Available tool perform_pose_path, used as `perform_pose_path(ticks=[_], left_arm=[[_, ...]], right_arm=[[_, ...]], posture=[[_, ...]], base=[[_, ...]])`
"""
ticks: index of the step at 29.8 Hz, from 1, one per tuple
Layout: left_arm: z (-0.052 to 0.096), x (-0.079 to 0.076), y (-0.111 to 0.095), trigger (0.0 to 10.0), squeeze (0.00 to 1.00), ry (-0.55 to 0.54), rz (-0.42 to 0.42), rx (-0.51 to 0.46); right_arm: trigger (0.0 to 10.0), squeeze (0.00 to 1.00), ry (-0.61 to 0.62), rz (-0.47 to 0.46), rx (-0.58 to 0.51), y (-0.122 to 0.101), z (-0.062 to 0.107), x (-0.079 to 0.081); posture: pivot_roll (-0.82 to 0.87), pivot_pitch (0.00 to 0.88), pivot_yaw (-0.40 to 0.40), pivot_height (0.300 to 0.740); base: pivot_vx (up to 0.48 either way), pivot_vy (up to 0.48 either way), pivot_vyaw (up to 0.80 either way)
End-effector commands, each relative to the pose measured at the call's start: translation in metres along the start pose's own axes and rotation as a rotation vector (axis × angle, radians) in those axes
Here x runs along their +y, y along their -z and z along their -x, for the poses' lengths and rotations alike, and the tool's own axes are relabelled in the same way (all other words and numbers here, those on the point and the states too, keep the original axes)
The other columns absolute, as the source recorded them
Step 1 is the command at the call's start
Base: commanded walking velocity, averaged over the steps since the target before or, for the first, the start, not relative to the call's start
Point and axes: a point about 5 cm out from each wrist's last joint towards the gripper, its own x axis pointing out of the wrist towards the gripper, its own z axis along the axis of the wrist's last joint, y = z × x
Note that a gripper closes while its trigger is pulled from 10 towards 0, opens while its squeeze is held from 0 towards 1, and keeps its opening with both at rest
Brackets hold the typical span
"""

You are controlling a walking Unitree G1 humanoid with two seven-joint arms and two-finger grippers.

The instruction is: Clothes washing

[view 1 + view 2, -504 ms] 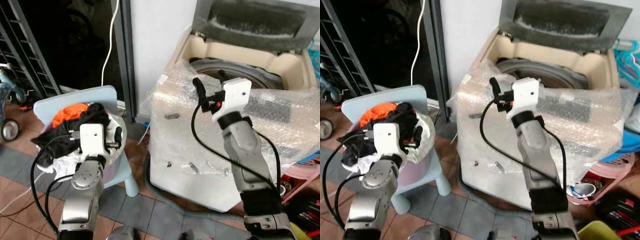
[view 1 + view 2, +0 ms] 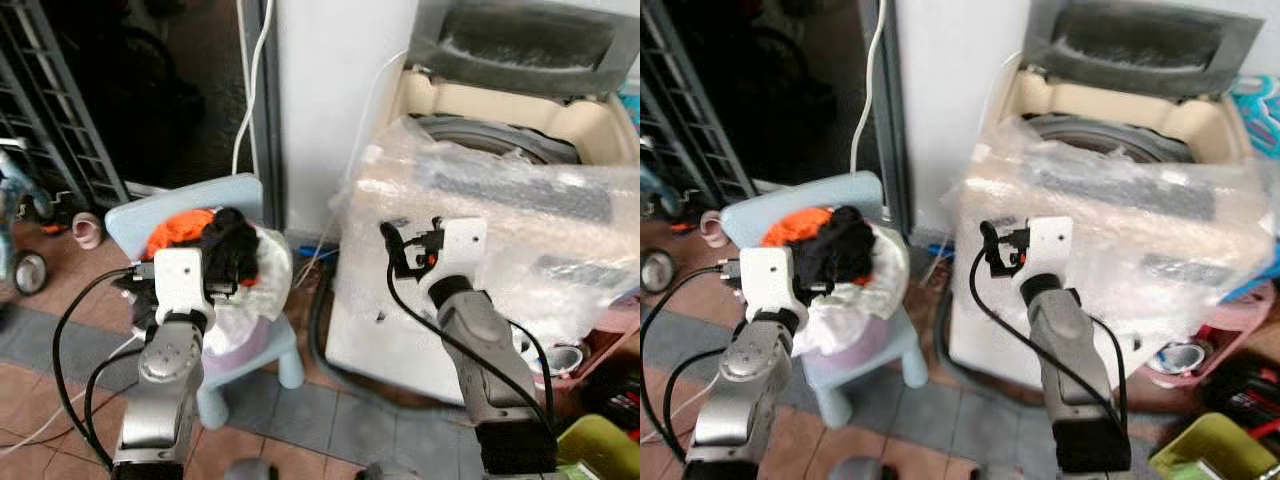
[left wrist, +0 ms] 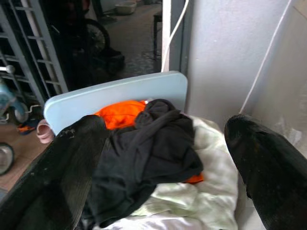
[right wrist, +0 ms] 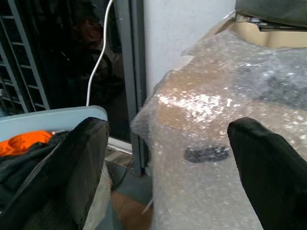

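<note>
Washing machine point(image 2: 500, 200) stood at far right w/ lid point(image 2: 520, 45) up, drum opening visible, front and top wrapped in bubble wrap point(image 2: 1120, 230). Small light-blue chair point(image 2: 180, 205) sat to the left of it, by a dark doorway w/ metal frame point(image 2: 265, 110). White cable point(image 2: 250, 80) hung down along that frame.

Clothes pile point(image 3: 153, 158) lay in a pale purple tub on the chair seat: black garment point(image 3: 144, 153) on top, orange garment point(image 3: 120, 112) behind it against the backrest, pale green/white cloth point(image 3: 211, 163) underneath, spilling toward the machine side.

Left gripper point(image 3: 163, 177) was spread wide, empty, just near side of the pile, pointed at the black garment, no contact seen. Left arm point(image 2: 165, 370) rose from the near left w/ black cables looping beside it.

Right gripper point(image 4: 177, 177) also spread wide, holding nothing, in front of the machine's left front corner, aimed at the gap btwn chair and machine. Right arm point(image 2: 480, 350) rose from the near right, in front of the wrapped front panel.

Floor point(image 2: 60, 300) was reddish tile w/ a grey strip. Kid's bike wheel point(image 2: 25, 270) at far left edge. Pink basin point(image 2: 615, 325) and yellow-green bin point(image 2: 1210, 450) at near right.
</note>
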Motion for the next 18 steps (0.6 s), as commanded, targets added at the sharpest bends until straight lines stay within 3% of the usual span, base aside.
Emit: perform_pose_path(ticks=[1,7,18], left_arm=[[0.002,-0.006,-0.004,10.0,0.00,0.036,0.005,-0.024],[0.005,-0.007,-0.003,10.0,0.00,0.035,0.058,-0.001],[0.003,0.003,0.001,10.0,0.00,-0.010,-0.009,0.010]], right_arm=[[10.0,0.00,0.016,-0.011,0.028,0.002,0.002,-0.005],[10.0,0.00,-0.015,-0.037,0.043,0.002,0.000,0.000],[10.0,0.00,-0.058,-0.022,0.049,-0.002,-0.005,0.006]], posture=[[-0.05,0.000,-0.006,0.740],[-0.03,0.000,-0.014,0.740],[-0.03,0.000,-0.017,0.740]], base=[[0.000,0.000,0.80],[0.000,0.000,0.80],[0.000,0.000,0.80]])
